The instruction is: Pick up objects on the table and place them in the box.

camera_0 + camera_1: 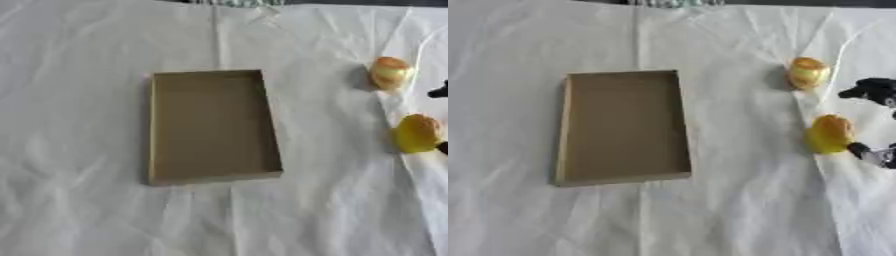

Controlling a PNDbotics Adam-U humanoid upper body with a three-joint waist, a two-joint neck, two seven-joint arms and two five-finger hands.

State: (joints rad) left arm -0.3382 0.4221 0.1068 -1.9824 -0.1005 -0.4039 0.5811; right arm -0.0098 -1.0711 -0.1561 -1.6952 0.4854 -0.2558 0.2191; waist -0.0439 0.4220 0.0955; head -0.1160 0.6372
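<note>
An open, shallow brown cardboard box (623, 125) lies in the middle of the white cloth with nothing in it. Right of it sit two small rounded things. The farther one is yellow-orange with a pale band (808, 73). The nearer one is yellow with an orange top (830, 133). My right hand (877, 90) comes in from the right edge, black, with its fingers spread. One finger reaches out just beyond the nearer yellow thing. Another fingertip (866, 151) is at that thing's lower right side. My left hand shows in neither view.
A creased white cloth (87, 200) covers the whole table, with a raised fold running down past the two yellow things. A strip of patterned fabric (675, 2) shows at the far edge.
</note>
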